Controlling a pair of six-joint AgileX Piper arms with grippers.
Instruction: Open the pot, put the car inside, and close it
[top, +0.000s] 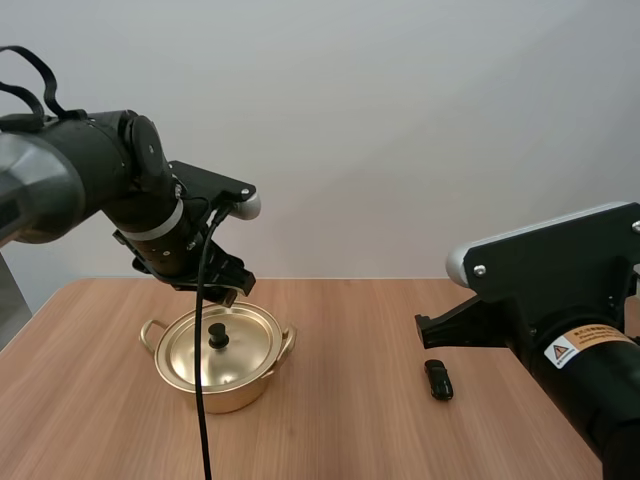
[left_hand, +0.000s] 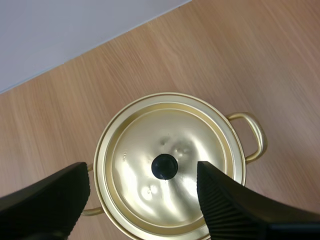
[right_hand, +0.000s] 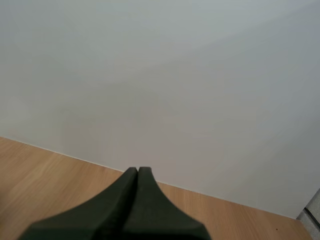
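A golden pot (top: 262, 376) with two side handles stands on the left half of the table, its lid (top: 240, 330) on it, black knob (top: 217, 336) at the centre. My left gripper (top: 230, 290) hovers above the pot's lid. In the left wrist view its fingers (left_hand: 220, 195) stand wide apart, open, with the lid (left_hand: 175, 130) and knob (left_hand: 164, 166) below and between them, not touching. A small black car (top: 438, 379) lies on the table to the right. My right gripper (top: 425, 330) hangs well above the table, shut (right_hand: 137, 171) on nothing.
The wooden table (top: 350, 430) has bare room between pot and car and along its front. A plain pale wall stands behind the table's far edge (top: 350, 279). The pot's handle (left_hand: 252, 135) sticks out sideways.
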